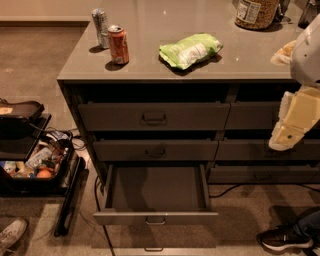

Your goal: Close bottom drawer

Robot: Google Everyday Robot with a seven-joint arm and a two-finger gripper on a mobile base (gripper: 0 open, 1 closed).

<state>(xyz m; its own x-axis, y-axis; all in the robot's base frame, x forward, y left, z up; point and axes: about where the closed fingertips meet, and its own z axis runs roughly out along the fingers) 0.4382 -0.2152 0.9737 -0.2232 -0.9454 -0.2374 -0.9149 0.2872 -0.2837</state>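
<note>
The bottom drawer (155, 217) of the left stack stands pulled far out, and its dark inside is empty. Its low front carries a small metal loop handle (155, 220). The two taller-fronted drawers above it, the top drawer (153, 117) and the middle drawer (155, 150), sit pushed in. My gripper (286, 136), a cream-coloured end on the white arm (309, 55), hangs at the right edge of the view in front of the right stack. It is to the right of the open drawer, higher than it, and touches nothing.
On the counter (150, 70) stand a red can (118, 44), a silver can (100, 21), a green bag (190, 49) and a jar (256, 12). An open black case (30, 165) lies on the floor at left. A person's shoe (280, 238) is at bottom right, and a cable (235, 189) runs along the floor.
</note>
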